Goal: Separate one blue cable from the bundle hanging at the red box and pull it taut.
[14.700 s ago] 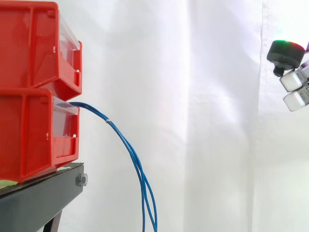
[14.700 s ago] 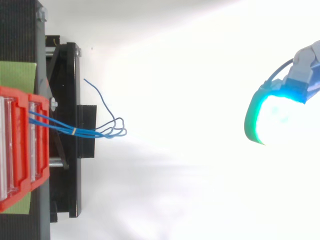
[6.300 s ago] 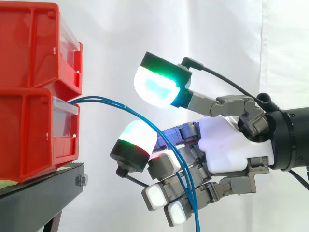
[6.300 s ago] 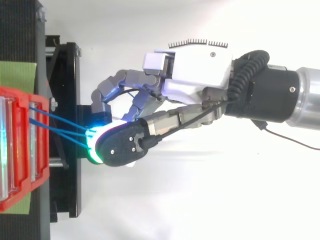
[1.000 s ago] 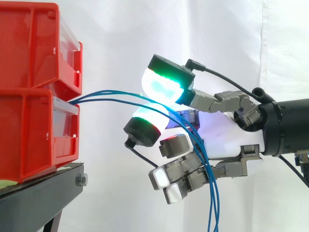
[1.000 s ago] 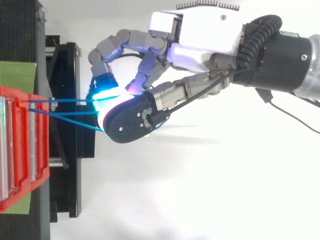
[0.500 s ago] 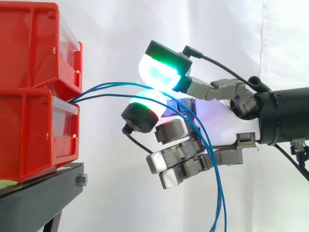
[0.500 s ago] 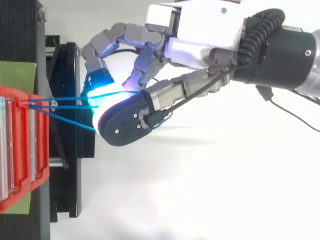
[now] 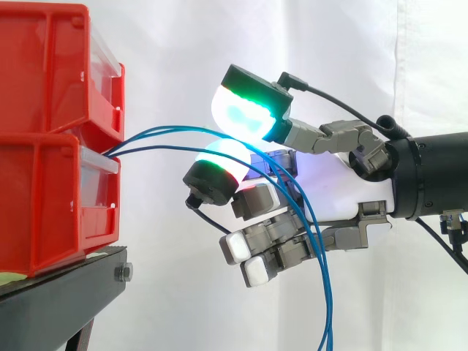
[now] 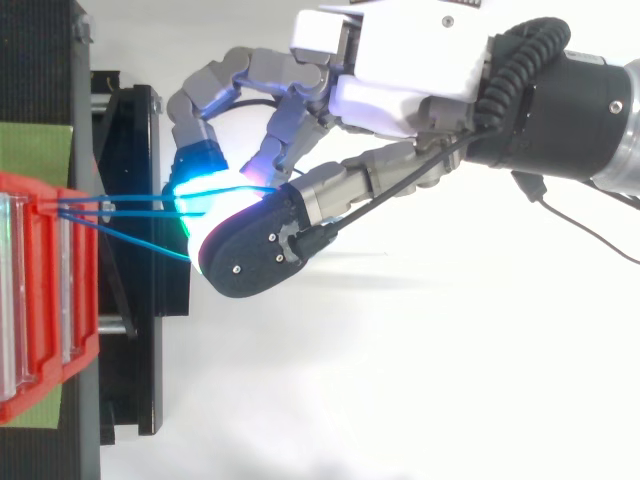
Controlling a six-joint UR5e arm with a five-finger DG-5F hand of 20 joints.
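Blue cables (image 9: 172, 129) are arching from the lower red box (image 9: 51, 197) at the left edge into the hand (image 9: 344, 190) at mid-frame, whose curled fingers are clasping them. Several strands are hanging slack together below it, so singling one out and tightening it looks not yet done.

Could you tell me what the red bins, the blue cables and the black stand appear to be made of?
Red bins: moulded plastic, likely; glossy, ribbed walls. Blue cables: smooth plastic-sheathed wire, judging by their springy curves. Black stand: probably painted metal; matte, with a bolt.
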